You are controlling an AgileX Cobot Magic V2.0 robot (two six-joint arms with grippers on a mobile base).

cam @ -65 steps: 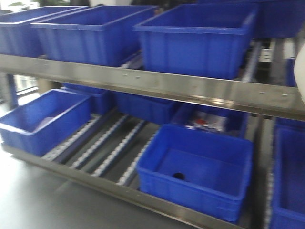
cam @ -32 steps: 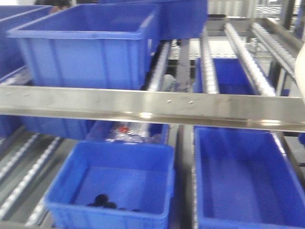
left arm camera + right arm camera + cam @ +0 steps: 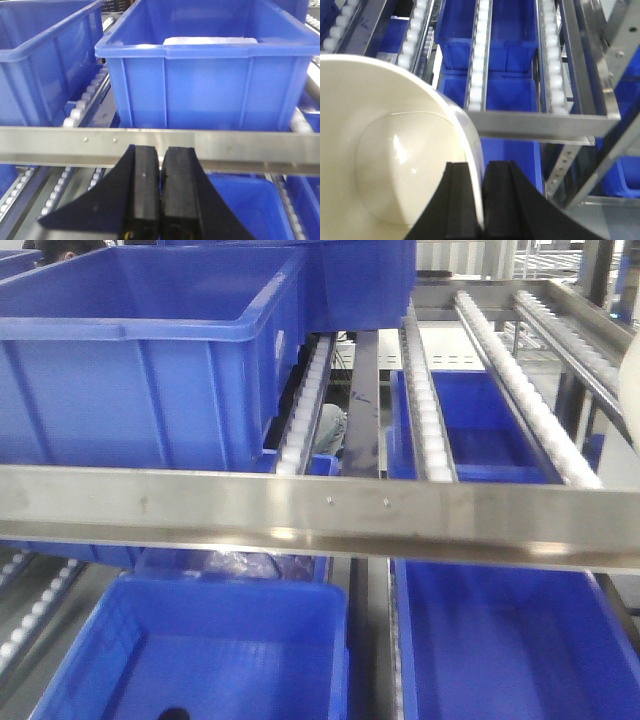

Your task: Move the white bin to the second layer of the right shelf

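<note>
- Fingers of the right pincer (image 3: 481, 200) are pinching the wall of the white bin (image 3: 385, 150), one inside the rim and one outside, so this pincer is grasping the tub.
- White bin is hanging in the air above and in front of the roller tracks (image 3: 479, 60); its glossy inside is facing the right wrist camera.
- Right shelf second layer (image 3: 520, 380) is showing bare white roller tracks on its right side, behind the stainless front bar (image 3: 320, 515).
- Large blue crate (image 3: 140, 360) is sitting on the left part of that level.
- Left pincer (image 3: 160, 195) is clenched with nothing between its black fingers, pointing at the front bar with another blue crate (image 3: 205, 75) behind it.
</note>
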